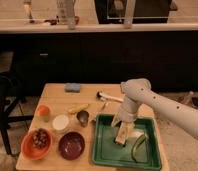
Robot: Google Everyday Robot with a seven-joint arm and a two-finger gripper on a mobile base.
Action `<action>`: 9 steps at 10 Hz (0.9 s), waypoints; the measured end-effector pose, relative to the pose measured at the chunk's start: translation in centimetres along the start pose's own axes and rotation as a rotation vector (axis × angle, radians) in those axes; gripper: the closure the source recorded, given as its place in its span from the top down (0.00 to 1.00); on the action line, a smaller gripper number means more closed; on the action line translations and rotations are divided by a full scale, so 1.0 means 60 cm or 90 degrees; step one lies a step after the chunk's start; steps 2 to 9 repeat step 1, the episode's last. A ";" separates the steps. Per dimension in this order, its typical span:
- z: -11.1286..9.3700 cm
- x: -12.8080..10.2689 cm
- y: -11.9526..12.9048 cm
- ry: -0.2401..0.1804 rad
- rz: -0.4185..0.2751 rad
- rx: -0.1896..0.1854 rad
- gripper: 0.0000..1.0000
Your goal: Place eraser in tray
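My white arm reaches down from the right over the green tray at the table's front right. The gripper is above the tray, near its middle. A pale tan block, possibly the eraser, is right under the gripper's tip on the tray floor. I cannot tell whether the gripper still holds it.
In the tray lie a green curved object and a white item. Left of the tray are a dark red bowl, an orange bowl, a white cup, a small metal cup and a yellow item. A blue sponge-like block lies at the back.
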 end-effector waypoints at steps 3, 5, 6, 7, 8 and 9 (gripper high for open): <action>0.000 0.000 0.000 0.000 0.000 0.000 0.62; 0.000 0.000 0.000 0.000 0.000 0.000 0.62; 0.000 0.000 0.000 0.000 0.000 0.000 0.62; 0.000 0.000 0.000 0.000 0.000 0.000 0.62; 0.000 0.000 0.000 0.000 0.000 0.000 0.62; 0.000 0.000 0.000 0.000 0.000 0.000 0.62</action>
